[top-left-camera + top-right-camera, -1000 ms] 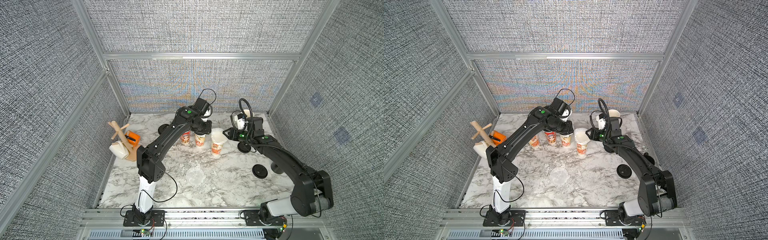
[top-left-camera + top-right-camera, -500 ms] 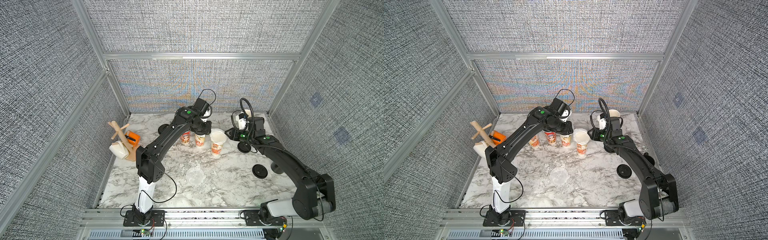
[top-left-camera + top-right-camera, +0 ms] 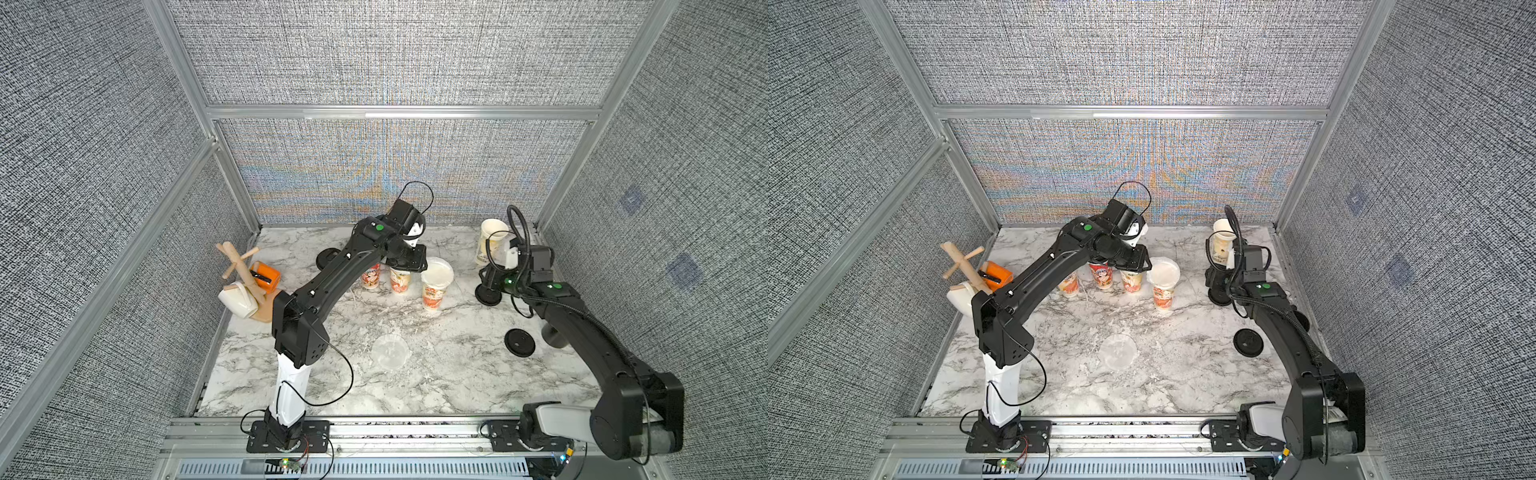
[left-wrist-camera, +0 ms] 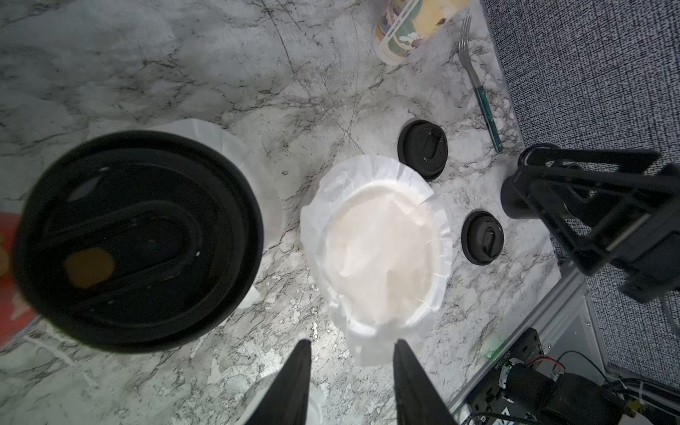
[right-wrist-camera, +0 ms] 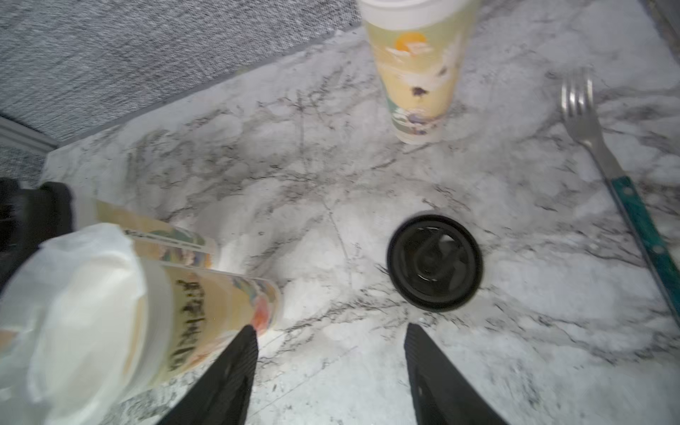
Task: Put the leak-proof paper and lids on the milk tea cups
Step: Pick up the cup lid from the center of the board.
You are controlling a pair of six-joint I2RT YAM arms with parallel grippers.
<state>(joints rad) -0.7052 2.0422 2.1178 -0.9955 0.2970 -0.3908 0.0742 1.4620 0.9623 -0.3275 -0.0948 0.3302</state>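
**Top views.** Four printed cups stand in a row at mid-table. The end cup (image 3: 1163, 297), nearest the right arm, carries a paper disc (image 3: 1163, 272) over its mouth, slightly crumpled. The left gripper (image 3: 415, 262) hangs over the neighbouring cup, and it and its arm hide the tops of the rest of the row. A fifth cup, the corner cup (image 3: 490, 245), stands well apart by the back wall with its mouth bare. One loose disc (image 3: 390, 352) lies flat on the table (image 3: 457, 382) in front of the row, unused. The right gripper (image 3: 488, 284) is well above a black lid (image 3: 488, 296) between the row and the corner cup.

**Left wrist view.** The paper disc drapes over the end cup's whole rim. Beside it, a second cup wears a fitted lid (image 4: 136, 235) with a white paper edge (image 4: 220, 140) showing beneath, so that cup is papered too. The fingers (image 4: 300, 375) stand moderately apart and hold nothing. The disc's edge lies near them, but contact cannot be established.

**Right wrist view.** The fingers (image 5: 228, 379) are spread wide with nothing between them. The black lid lies on the table just ahead.

**Assessment.** Two cups are confirmed papered. The corner cup is outstanding, and two cups cannot be verified. One spare disc is seen; any others were not located.
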